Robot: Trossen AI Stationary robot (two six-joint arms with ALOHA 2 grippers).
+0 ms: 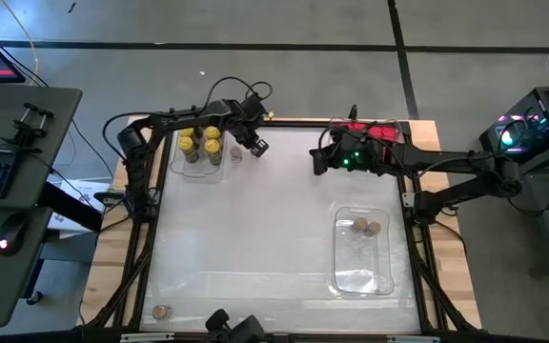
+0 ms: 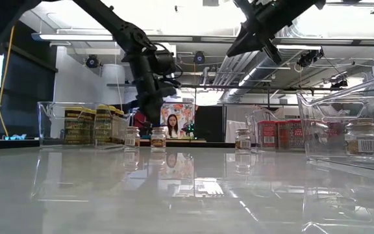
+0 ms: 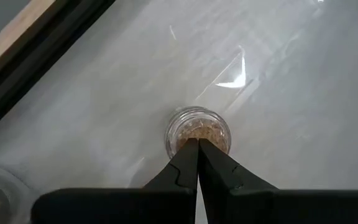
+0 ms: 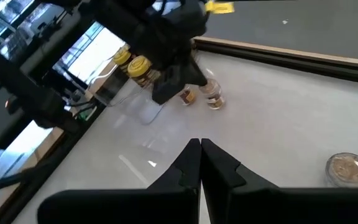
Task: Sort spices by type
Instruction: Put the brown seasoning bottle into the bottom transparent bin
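Note:
Yellow-lidded jars (image 1: 198,143) stand in a clear tray at the far left. Red boxes (image 1: 375,129) sit at the far right. Brown-lidded jars (image 1: 366,227) lie in the clear tray (image 1: 362,276) on the right. Two small loose jars (image 4: 213,96) (image 4: 187,96) stand beside the yellow jars. My left gripper (image 3: 197,144) is shut and points steeply down just above one of them (image 3: 197,130); the low view shows a gap between the left gripper (image 2: 151,114) and that jar (image 2: 158,138). My right gripper (image 4: 199,146) is shut, empty and held high over the far middle.
One more brown-lidded jar (image 4: 350,169) stands alone on the table near the far edge, another (image 1: 162,312) at the near left corner. Most of the white tabletop (image 1: 255,238) between the trays is bare. A person (image 2: 172,125) sits in the room beyond.

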